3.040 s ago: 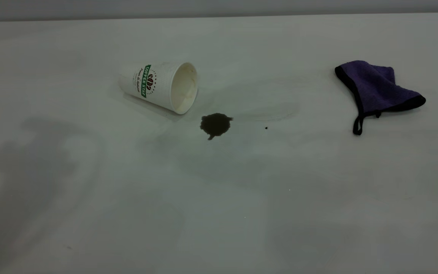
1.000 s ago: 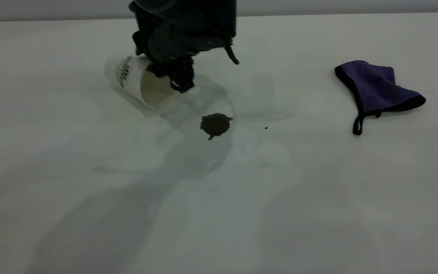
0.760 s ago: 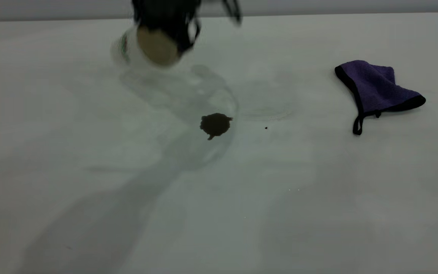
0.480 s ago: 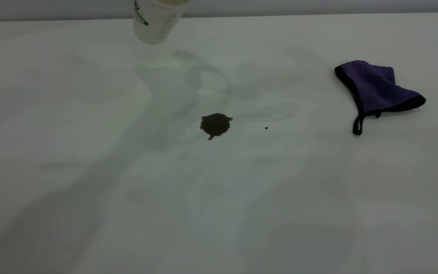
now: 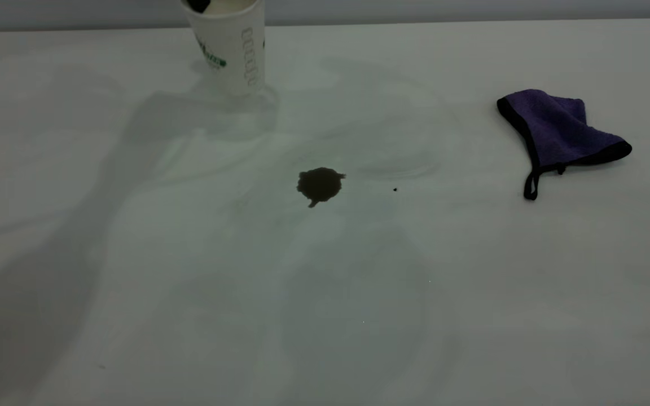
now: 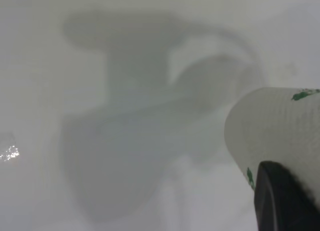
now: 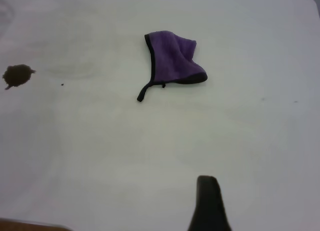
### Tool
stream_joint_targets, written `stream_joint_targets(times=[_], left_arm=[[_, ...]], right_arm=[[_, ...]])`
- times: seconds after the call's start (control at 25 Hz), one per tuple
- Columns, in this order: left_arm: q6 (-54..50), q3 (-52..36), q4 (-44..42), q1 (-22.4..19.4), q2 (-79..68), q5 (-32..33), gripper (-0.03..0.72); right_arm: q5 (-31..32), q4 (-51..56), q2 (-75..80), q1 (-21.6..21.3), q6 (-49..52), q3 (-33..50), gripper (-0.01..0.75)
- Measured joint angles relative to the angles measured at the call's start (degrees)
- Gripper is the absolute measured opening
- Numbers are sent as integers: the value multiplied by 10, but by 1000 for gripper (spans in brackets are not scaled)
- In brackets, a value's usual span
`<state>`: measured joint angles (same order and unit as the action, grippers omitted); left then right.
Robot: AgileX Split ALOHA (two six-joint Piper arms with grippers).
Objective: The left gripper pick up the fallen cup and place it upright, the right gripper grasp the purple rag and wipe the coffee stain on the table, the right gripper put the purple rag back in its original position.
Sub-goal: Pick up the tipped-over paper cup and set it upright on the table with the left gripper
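The cup point(image 5: 228, 48) is upright at the back left of the table point(image 5: 359, 316), its rim cut off by the top of the exterior view. My left gripper point(image 5: 200, 4) is shut on its wall. A black fingertip point(image 6: 277, 201) presses the cup's point(image 6: 280, 126) outside in the left wrist view. I cannot tell whether the base touches the table. The coffee stain point(image 5: 320, 185) lies at the middle, also seen as a stain point(image 7: 17, 75) in the right wrist view. The purple rag point(image 5: 559, 132) lies crumpled at the right. My right gripper point(image 7: 207, 203) hangs well short of the rag point(image 7: 175, 61).
A tiny black speck point(image 5: 395, 189) sits just right of the stain. The table's far edge point(image 5: 415, 21) runs close behind the cup. Faint smears mark the surface between the stain and the rag.
The cup was lying on its side three seconds ago. My left gripper took it by the rim, lifted it, turned it upright, and has lowered it toward the table behind its old spot.
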<state>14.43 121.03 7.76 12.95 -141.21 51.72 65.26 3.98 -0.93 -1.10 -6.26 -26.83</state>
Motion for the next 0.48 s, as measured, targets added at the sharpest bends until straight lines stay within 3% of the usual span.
stream_joint_targets(times=[0.28,0.36,0.48], left_arm=[[0,0,17,-2,-47,-22,98],[0,0,27,-2,-53,-23,158],[4,0,28,-2,-55,-23,311]], right_arm=[[0,0,0,0,0,0,588],[0,0,0,0,0,0,588],[0,0,0,0,0,0,588]])
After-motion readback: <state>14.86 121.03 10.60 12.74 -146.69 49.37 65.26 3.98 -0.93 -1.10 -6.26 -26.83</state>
